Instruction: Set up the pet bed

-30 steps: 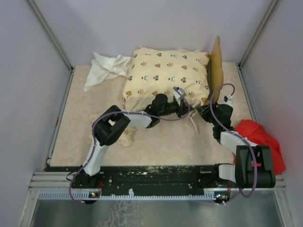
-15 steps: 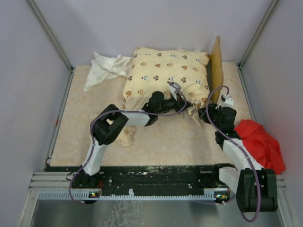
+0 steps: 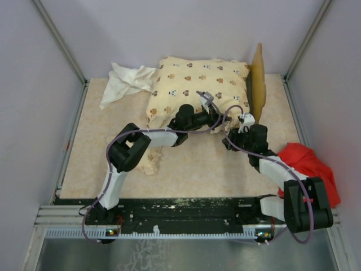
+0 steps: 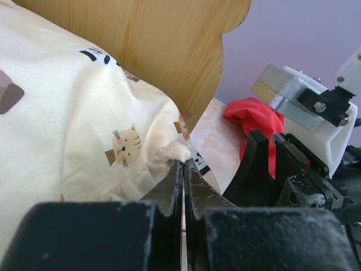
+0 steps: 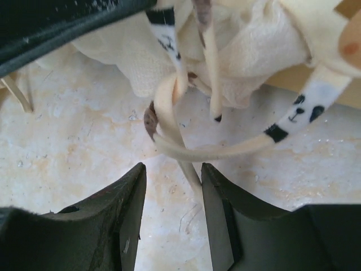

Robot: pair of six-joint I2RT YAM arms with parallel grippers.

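Beige tabletop (image 3: 192, 175); left pincer (image 4: 183, 165) pinches printed cushion (image 4: 84, 130).

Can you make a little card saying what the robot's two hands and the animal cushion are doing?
cushion: cream, animal print, against the wooden headboard
left gripper: jaws shut, pinching the cushion's corner
right gripper: jaws open, cushion's ties dangling just ahead
white cloth: back left, crumpled
red cloth: near right corner

Cream cushion (image 3: 194, 84), dotted with little cats, pandas and brown bears. Its ties (image 5: 304, 110) are cream too, panda faces in black and white. Headboard (image 4: 169, 45), honey-yellow wood grain. Red cloth (image 3: 316, 164), white cloth (image 3: 124, 82), beige marbled table (image 3: 197, 175).
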